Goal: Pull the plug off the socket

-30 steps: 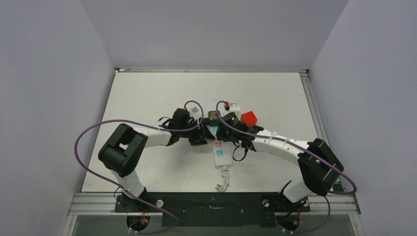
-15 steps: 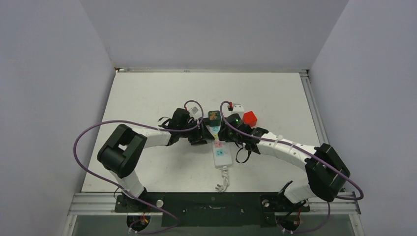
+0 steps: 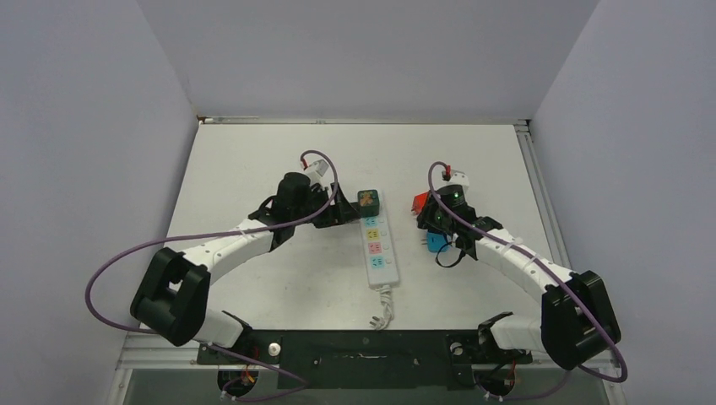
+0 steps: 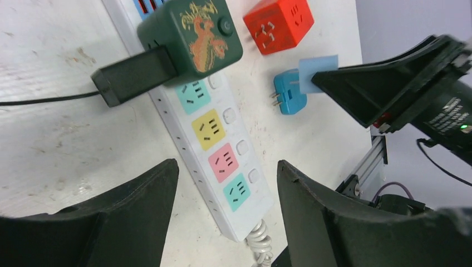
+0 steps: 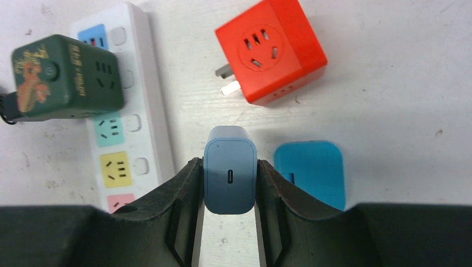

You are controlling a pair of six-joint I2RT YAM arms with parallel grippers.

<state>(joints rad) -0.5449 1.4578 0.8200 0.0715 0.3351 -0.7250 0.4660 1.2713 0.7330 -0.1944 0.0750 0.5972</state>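
1. The left gripper (image 4: 227,167) is hanging open and empty. The long white plastic power strip (image 4: 220,161) is running lengthwise ahead between its fingers, a dark green cube adapter (image 4: 192,36) sitting plugged in at the far end.
2. The right gripper (image 5: 229,167) is clamping a slate-blue charger plug (image 5: 230,178), with the strip lying off to its left, making the left arm the nearer one.

Bright, even light — soft shadows

Overhead view from behind; both close wrist views over the socket (image 4: 214,146).

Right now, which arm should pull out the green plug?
Left. The open left tool hovers by the green plug in the socket; the right tool is gripping a grey-blue charger, farther off.
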